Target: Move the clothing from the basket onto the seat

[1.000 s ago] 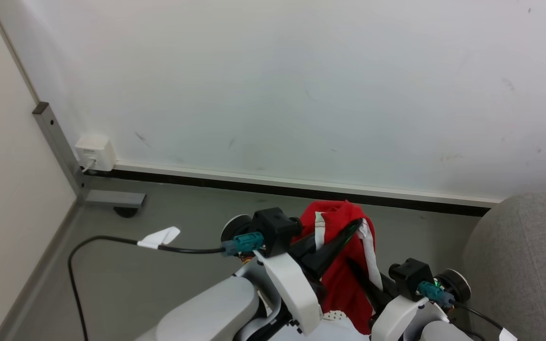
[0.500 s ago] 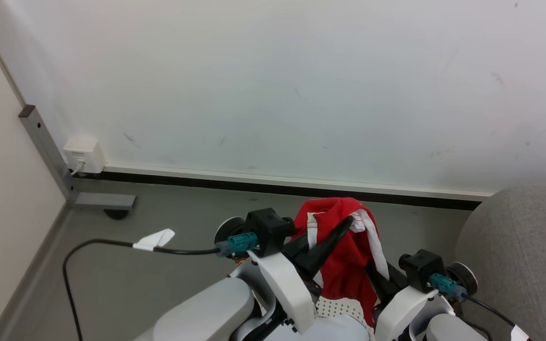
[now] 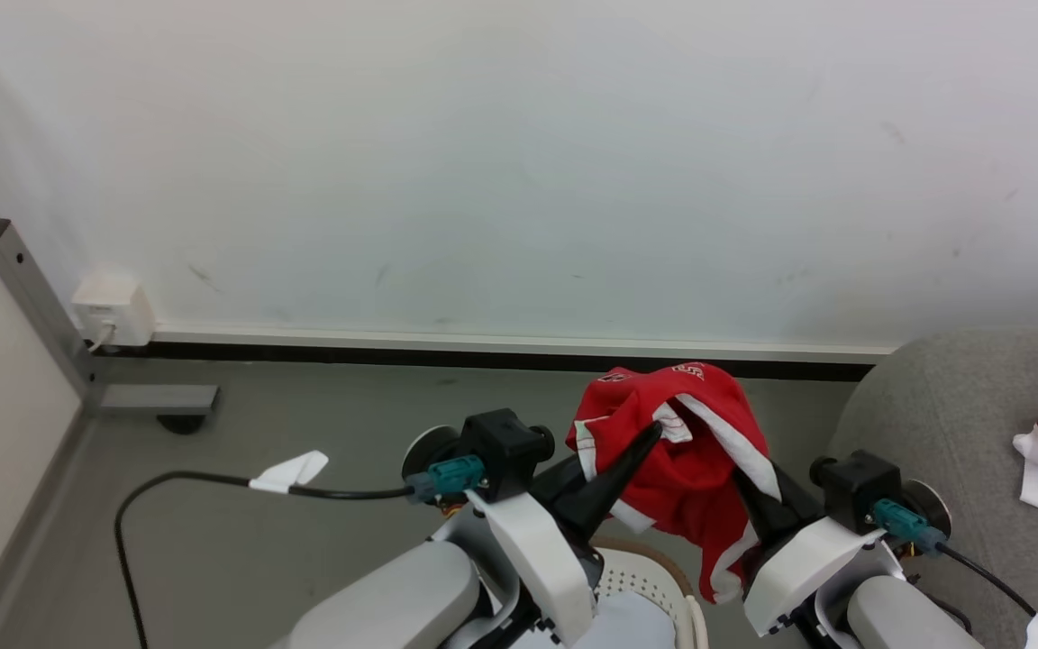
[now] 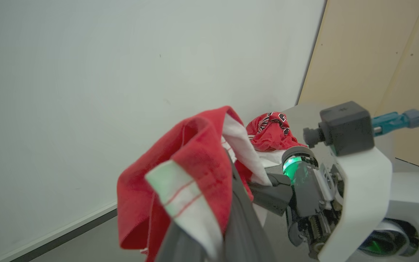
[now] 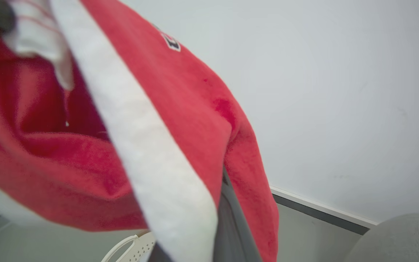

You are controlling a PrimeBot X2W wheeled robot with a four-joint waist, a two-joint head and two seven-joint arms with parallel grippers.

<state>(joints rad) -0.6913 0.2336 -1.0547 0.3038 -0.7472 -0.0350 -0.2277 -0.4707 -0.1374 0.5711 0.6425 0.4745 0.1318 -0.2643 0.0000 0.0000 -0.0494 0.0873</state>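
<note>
White wall point(image 3: 519, 162). One red garment point(image 3: 690, 460) draped over left gripper point(image 3: 656, 431) and right gripper point(image 3: 758, 491), both clenched on it; one basket point(image 3: 641, 566) below.

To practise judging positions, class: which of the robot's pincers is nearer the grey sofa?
Right. The right pincer, shut on the red garment, is close beside the sofa; the left pincer grips the same garment farther left.

Left pincer point(image 4: 240, 222) grips white-trimmed red clothing point(image 4: 198, 156) before a pale wall point(image 4: 86, 72).

Both arms are reaching forward, left gripper point(image 3: 652, 431) and right gripper point(image 3: 753, 491) pinching tight, fingers angling toward each other.
</note>
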